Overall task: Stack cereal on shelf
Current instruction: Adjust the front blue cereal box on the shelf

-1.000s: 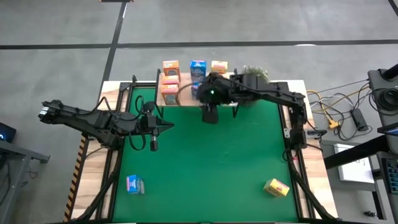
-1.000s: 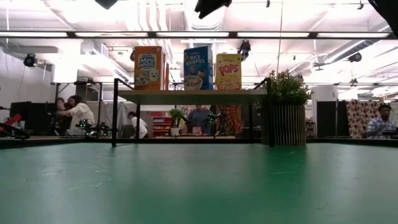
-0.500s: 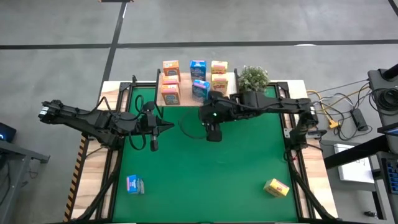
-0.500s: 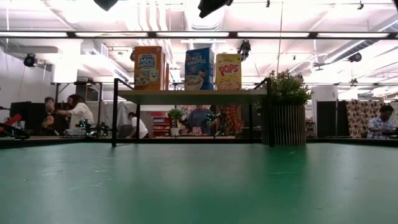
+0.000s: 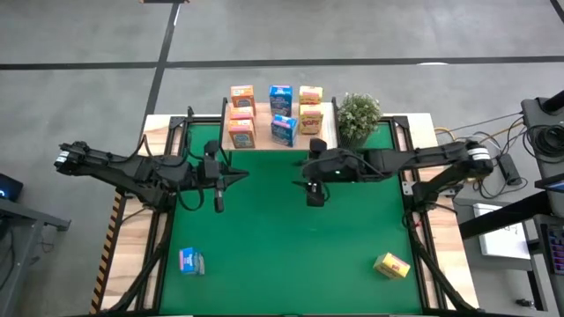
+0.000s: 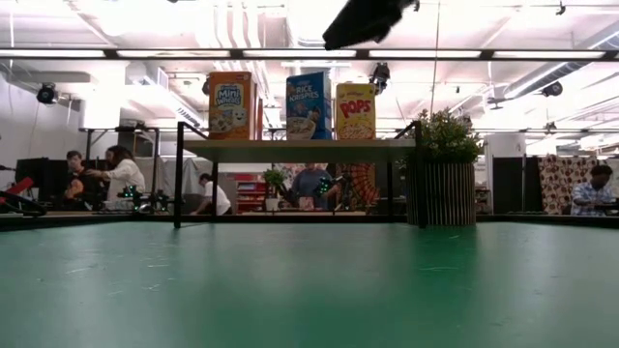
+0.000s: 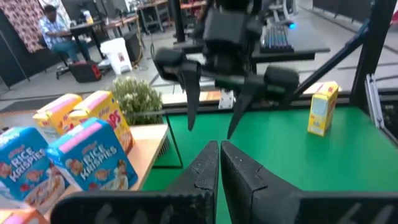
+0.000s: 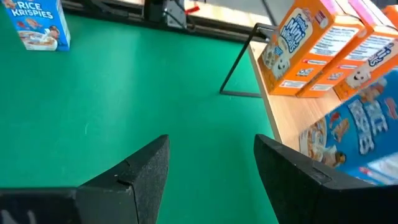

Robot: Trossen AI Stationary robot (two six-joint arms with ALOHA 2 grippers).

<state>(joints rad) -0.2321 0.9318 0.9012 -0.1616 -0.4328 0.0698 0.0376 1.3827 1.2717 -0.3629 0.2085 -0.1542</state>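
The light-wood shelf [image 5: 263, 113] stands at the mat's far edge and carries several cereal boxes: orange [image 5: 241, 132], blue [image 5: 284, 129] and yellow [image 5: 310, 117], with more behind them. In the low view, orange [image 6: 232, 104], blue [image 6: 308, 104] and yellow [image 6: 355, 111] boxes stand upright on it. A blue box [image 5: 191, 261] lies near left on the mat and a yellow box [image 5: 392, 264] near right. My right gripper [image 5: 315, 195] is open and empty above the mat's middle, in front of the shelf. My left gripper [image 7: 219, 149] is shut and empty at the mat's left, pointing at the right gripper [image 7: 211, 127].
A potted plant [image 5: 357, 113] stands just right of the shelf at the far edge. The shelf's thin black legs [image 6: 178, 184] rise from the mat. Open green mat [image 5: 300, 255] lies between the two loose boxes. People sit in the room behind the table.
My right gripper has drawn back from the shelf toward the table's near and right edges and now hangs over the mat. The front blue box that it covered now stands in plain view on the shelf.
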